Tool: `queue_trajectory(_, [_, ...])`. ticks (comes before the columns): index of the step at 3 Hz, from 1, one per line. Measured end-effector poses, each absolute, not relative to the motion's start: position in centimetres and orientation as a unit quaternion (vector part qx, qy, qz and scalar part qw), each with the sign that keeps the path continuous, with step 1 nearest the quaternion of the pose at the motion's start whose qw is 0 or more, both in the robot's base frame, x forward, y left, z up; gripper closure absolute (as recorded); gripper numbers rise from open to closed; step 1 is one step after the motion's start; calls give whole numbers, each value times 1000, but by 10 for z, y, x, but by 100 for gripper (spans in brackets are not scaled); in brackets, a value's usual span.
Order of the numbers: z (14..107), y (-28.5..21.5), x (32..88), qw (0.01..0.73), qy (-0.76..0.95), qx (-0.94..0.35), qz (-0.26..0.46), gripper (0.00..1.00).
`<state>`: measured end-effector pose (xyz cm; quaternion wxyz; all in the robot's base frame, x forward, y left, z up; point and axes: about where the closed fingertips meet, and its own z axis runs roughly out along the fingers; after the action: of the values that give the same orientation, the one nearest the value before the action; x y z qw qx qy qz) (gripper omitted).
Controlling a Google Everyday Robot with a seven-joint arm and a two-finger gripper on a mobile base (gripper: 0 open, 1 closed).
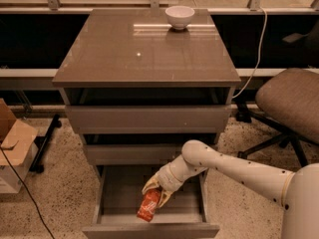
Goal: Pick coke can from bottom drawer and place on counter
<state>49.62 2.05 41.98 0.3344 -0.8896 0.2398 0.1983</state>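
Inside the open bottom drawer (117,195), gripper (157,190) on coke can (148,207).
Jaws pinch the tilted can's upper end near the front edge.

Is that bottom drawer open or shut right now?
Open. The bottom drawer is pulled out with its grey inside on show. The coke can is in it, and the gripper reaches down to the can.

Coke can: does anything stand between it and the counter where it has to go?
No object blocks it. The gripper is at the coke can in the open bottom drawer; lifted, the can must clear the upper drawers and the counter edge. A white bowl sits at the counter's back.
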Motion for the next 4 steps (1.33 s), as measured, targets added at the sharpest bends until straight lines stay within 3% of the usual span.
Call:
queue_trajectory(2, [482, 16, 474, 289, 223, -920, 142, 100])
queue_trajectory(4, [497, 0, 478, 306, 219, -916, 138, 100])
